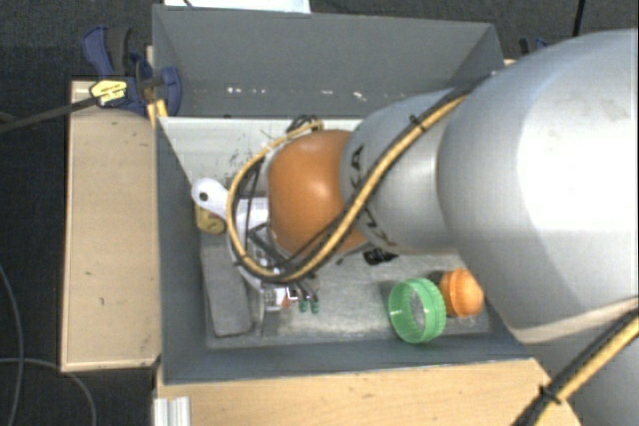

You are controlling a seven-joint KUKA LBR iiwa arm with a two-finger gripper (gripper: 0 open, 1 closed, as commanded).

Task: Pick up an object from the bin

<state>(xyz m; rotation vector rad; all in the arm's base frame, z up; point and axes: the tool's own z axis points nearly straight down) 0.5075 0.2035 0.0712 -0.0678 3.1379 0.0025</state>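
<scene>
I look down into the grey metal bin [300, 65] and count a few loose things on its floor. Near the left wall lies a small white object [213, 194], and a round brass-coloured piece [210, 221] touches it from below. In the front left corner a grey flat block [228, 299] lies flat on the floor, with its long side parallel to the left wall. In the front right part a green ring [417, 310] stands tilted, and I can see through its middle. An orange ball [462, 293] touches the ring on its right side, and the arm covers part of the ball.

The arm [539, 185] comes in from the right and hides much of the middle of the bin. Its wrist carries a round orange cover [310, 190], and yellow and black cables [238, 210] loop around the left side of this cover.

The gripper [283, 297] is low under the cover, close to the floor of the bin. The grey flat block is the nearest thing to it, just beside it on the left; I cannot say if they touch. The green ring and the ball are well apart from it, on the right. The cover and cables hide most of the gripper, so I cannot tell if it is open or closed, or if something is in it.
</scene>
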